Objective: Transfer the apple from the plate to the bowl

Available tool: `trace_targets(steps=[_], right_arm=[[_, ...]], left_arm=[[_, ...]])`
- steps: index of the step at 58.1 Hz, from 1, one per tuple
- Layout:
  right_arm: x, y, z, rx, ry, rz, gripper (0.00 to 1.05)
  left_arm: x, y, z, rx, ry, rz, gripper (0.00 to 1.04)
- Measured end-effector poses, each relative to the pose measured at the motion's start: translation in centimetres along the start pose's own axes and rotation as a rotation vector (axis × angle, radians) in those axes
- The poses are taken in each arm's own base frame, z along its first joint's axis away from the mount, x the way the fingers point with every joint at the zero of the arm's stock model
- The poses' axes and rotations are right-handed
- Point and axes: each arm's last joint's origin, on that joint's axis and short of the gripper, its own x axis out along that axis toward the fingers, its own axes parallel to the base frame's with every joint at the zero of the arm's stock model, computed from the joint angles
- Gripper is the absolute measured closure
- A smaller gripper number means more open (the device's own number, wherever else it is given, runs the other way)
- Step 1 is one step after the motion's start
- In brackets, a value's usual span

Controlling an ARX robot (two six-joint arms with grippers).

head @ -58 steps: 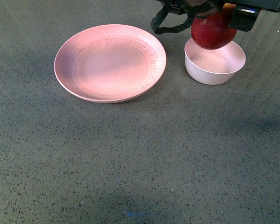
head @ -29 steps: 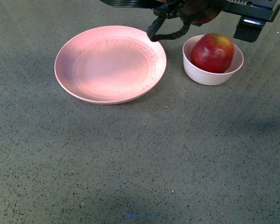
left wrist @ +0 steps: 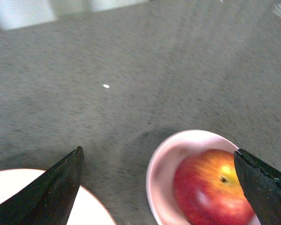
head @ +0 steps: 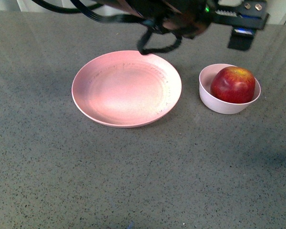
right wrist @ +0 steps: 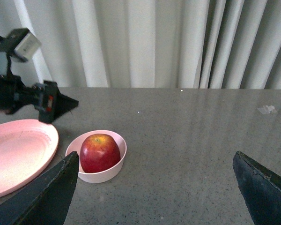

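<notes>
- Now the apple (head: 233,85) sat in the bowl (head: 219,106), below my left gripper (left wrist: 161,183), whose fingers were spread apart, holding nothing.
- My right gripper (right wrist: 154,194) also gaped, well away.

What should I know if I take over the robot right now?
Left gripper: open, empty, fingers spread above the bowl.
Right gripper: open, empty, off to the side, well away from the bowl.
The apple sits inside the bowl.
The plate is bare, beside the bowl and not touching it.
Done: the apple is in the bowl.
Left: probably only pulling the left arm clear.
</notes>
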Motion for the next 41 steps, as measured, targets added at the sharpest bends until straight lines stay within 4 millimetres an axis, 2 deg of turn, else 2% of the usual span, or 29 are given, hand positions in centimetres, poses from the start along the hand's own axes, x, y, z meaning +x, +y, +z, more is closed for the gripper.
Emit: trace_targets(steps=[5, 10, 19, 22, 30, 35, 41], right_arm=[[0.0, 0.0, 0.0, 0.0, 0.0, 0.0, 0.09], [0.0, 0.0, 0.0, 0.0, 0.0, 0.0, 0.09], [0.0, 0.0, 0.0, 0.0, 0.0, 0.0, 0.09], [0.0, 0.0, 0.0, 0.0, 0.0, 0.0, 0.09], [0.0, 0.0, 0.0, 0.0, 0.0, 0.0, 0.09], [0.0, 0.0, 0.0, 0.0, 0.0, 0.0, 0.09], [0.0, 0.0, 0.0, 0.0, 0.0, 0.0, 0.09]], left_arm=[[-0.6, 2.4, 1.0, -0.04, -0.022, 0.075, 0.09], [-1.5, 5.8, 1.8, -0.1, -0.032, 0.185, 0.09], [-3.6, 10.8, 1.4, -0.178, -0.031, 0.318, 0.09], [-4.4, 11.7, 1.2, -0.191, -0.037, 0.338, 0.09], [-8.0, 13.6, 1.1, -0.221, -0.091, 0.386, 0.09], [-11.3, 14.1, 1.1, -0.25, -0.148, 0.387, 0.09], [-13.2, 14.3, 0.8, -0.277, -0.166, 0.395, 0.09]])
